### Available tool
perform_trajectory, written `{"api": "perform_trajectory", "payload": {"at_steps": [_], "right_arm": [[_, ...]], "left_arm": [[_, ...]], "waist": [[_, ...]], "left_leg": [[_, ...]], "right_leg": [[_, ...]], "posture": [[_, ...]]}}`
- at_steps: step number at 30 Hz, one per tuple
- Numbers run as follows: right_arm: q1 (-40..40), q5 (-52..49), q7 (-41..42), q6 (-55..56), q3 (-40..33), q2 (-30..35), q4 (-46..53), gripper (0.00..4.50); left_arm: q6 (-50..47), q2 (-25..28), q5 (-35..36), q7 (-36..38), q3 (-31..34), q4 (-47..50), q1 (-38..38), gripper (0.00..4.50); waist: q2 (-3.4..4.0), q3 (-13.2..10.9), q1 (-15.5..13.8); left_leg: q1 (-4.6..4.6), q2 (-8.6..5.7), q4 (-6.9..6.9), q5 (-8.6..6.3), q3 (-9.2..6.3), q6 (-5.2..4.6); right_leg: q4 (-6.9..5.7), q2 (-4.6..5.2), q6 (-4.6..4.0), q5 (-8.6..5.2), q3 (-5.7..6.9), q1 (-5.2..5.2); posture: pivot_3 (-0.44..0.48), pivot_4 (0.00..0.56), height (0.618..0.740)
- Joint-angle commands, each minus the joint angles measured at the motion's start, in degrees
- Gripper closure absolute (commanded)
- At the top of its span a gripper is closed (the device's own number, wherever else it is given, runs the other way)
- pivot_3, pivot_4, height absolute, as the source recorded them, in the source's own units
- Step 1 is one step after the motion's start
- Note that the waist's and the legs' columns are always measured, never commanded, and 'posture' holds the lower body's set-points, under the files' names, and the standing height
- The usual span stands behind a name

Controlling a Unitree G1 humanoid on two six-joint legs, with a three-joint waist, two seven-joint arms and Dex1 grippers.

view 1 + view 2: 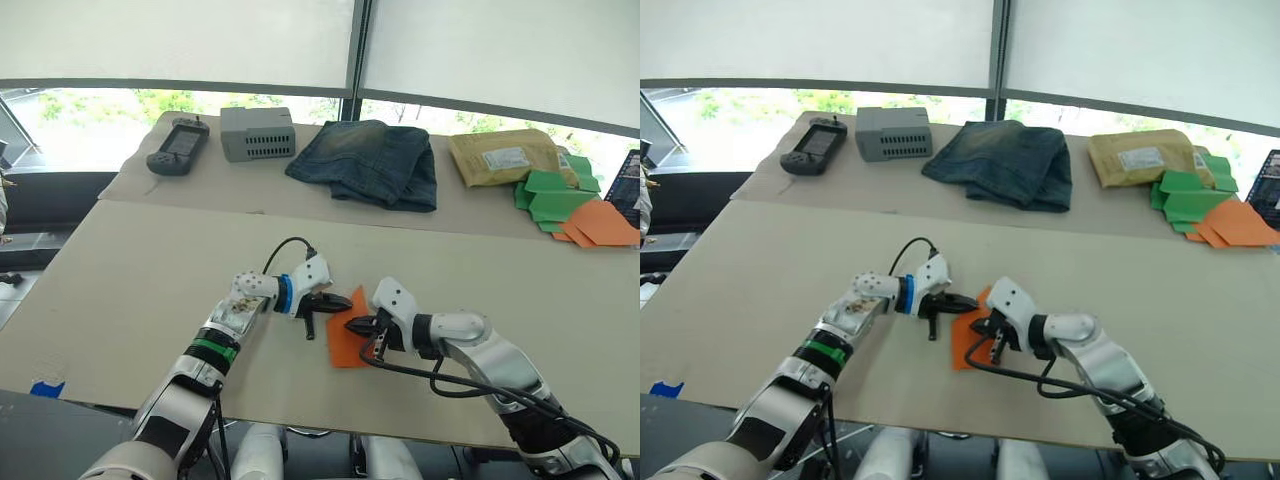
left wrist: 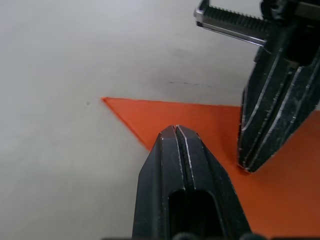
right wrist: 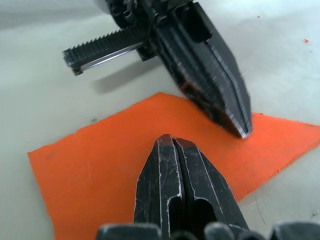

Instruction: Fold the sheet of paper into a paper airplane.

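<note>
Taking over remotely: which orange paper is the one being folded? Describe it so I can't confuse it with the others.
On the near tan table, look between the two arms: the sheet of paper lies flat there, bright orange with a pointed corner. The left claw and right claw, both shut, press on it. The other orange pieces lie at the far right by the green paper.

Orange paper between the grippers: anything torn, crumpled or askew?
Nothing stands out. The sheet of paper lies flat on the table, untorn, with the shut left gripper and shut right gripper tips pressing on it.
</note>
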State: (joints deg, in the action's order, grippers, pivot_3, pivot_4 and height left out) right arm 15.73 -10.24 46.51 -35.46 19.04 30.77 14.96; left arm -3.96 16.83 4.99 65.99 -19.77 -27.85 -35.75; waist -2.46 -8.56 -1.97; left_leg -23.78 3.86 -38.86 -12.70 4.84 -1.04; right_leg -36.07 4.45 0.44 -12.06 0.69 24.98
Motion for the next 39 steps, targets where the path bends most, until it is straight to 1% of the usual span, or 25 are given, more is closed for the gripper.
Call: {"api": "perform_trajectory", "payload": {"at_steps": [1,4,7,11,15,19,24,27,28,31,33,35,39], "right_arm": [[-0.25,1.21,0.02,-2.31,1.92,0.22,-3.02,4.49],[0.19,1.21,0.29,-2.32,2.27,0.28,-3.35,4.49],[0.42,1.25,0.44,-2.21,2.42,0.21,-3.64,4.49],[0.47,1.22,0.58,-2.19,2.51,0.12,-3.7,4.49],[0.37,1.09,0.79,-2.4,2.37,0.39,-3.45,4.49],[0.36,0.66,1.07,-2.85,1.53,1.07,-2.58,4.49],[1.3,-1.72,1.13,-3.46,-2.05,1.34,0.5,4.49],[1.84,-6.41,1.35,-6.71,-6.83,1.7,4.71,4.49],[1.98,-7.77,1.39,-7.95,-8.1,1.82,5.93,4.49],[1.15,-11.93,1.21,-12.9,-12.23,3.46,11.14,4.49],[-0.16,-14.97,1.15,-16.45,-14.25,4.46,14.55,3.89],[-1.66,-17.54,0.33,-19.27,-16.2,5.16,17.55,3.24],[-4.68,-19.49,-2.53,-22.41,-18.72,6.3,22.72,1.84]], "left_arm": [[-1.66,1.98,-2.65,-0.25,-1.63,4.9,1.43,4.5],[-7.45,4.42,-3.0,-0.12,-2.53,10.06,4.23,4.5],[-15.56,6.13,-0.57,0.23,-2.02,15.99,7.26,4.5],[-22.0,9.93,1.64,0.92,-1.54,24.82,12.22,4.5],[-29.11,13.17,6.09,0.42,0.54,33.64,16.01,4.5],[-30.69,13.93,8.62,-1.92,3.61,37.02,17.61,4.5],[-32.51,13.77,14.03,-2.92,8.86,39.28,16.48,4.5],[-33.14,14.15,17.9,-2.72,12.75,40.66,15.8,4.5],[-33.46,14.33,18.89,-2.82,13.75,40.87,15.62,4.5],[-33.27,16.22,20.89,-1.94,16.01,41.2,15.03,4.5],[-33.34,17.3,21.66,-1.61,16.44,41.13,14.79,4.5],[-32.93,18.45,22.07,-0.87,16.34,41.14,14.85,4.5],[-32.26,20.19,21.72,-0.21,15.34,40.78,14.82,4.5]], "waist": [[-0.01,0.01,0.41],[0.0,0.01,1.03],[0.04,0.04,1.38],[0.06,0.08,1.64],[0.09,0.09,1.64],[0.1,0.08,1.48],[0.11,-0.01,1.28],[0.12,-0.06,1.24],[0.13,-0.06,1.25],[0.11,-0.09,1.31],[0.11,-0.09,1.31],[0.1,-0.09,1.3],[0.1,-0.1,1.3]], "left_leg": [[0.0,0.01,0.01,0.0,0.0,0.0],[0.01,0.04,0.03,0.0,-0.01,0.0],[0.01,0.04,0.04,0.0,-0.02,0.0],[0.01,0.05,0.11,-0.01,-0.02,0.01],[0.05,0.08,0.2,-0.01,-0.02,0.01],[0.04,0.07,0.19,-0.02,-0.05,0.02],[-0.06,0.06,0.17,-0.01,-0.05,0.02],[-0.19,0.04,0.17,-0.02,-0.05,0.02],[-0.37,0.03,0.16,-0.01,-0.05,0.02],[-0.59,0.01,0.17,-0.01,-0.05,0.02],[-0.59,0.01,0.23,-0.04,-0.05,0.05],[-0.58,0.01,0.32,-0.05,-0.07,0.06],[-0.58,-0.02,0.41,-0.06,-0.07,0.07]], "right_leg": [[0.0,-0.02,0.0,0.0,0.0,0.0],[0.0,-0.02,0.0,0.0,0.01,0.01],[0.03,-0.01,0.0,-0.02,0.0,0.0],[0.06,-0.01,-0.01,-0.05,-0.01,0.03],[0.05,-0.02,-0.06,-0.11,0.01,0.06],[0.04,0.0,-0.06,-0.12,0.01,0.09],[0.05,0.02,-0.06,-0.11,0.0,0.18],[0.07,0.03,-0.05,-0.11,0.0,0.25],[0.08,0.02,-0.04,-0.11,0.0,0.4],[0.07,-0.01,0.02,-0.09,-0.02,0.59],[0.07,-0.03,0.36,0.05,-0.02,0.61],[0.09,-0.04,0.37,0.0,0.0,0.61],[0.12,-0.02,0.37,-0.04,-0.01,0.64]], "posture": [[0.0,0.15,0.716],[0.0,0.15,0.716],[0.0,0.15,0.716],[0.0,0.15,0.716],[0.0,0.15,0.716],[0.0,0.15,0.716],[0.0,0.15,0.716],[0.0,0.15,0.716],[0.0,0.15,0.716],[0.0,0.15,0.716],[0.0,0.15,0.716],[0.0,0.15,0.716],[0.0,0.15,0.716]]}}
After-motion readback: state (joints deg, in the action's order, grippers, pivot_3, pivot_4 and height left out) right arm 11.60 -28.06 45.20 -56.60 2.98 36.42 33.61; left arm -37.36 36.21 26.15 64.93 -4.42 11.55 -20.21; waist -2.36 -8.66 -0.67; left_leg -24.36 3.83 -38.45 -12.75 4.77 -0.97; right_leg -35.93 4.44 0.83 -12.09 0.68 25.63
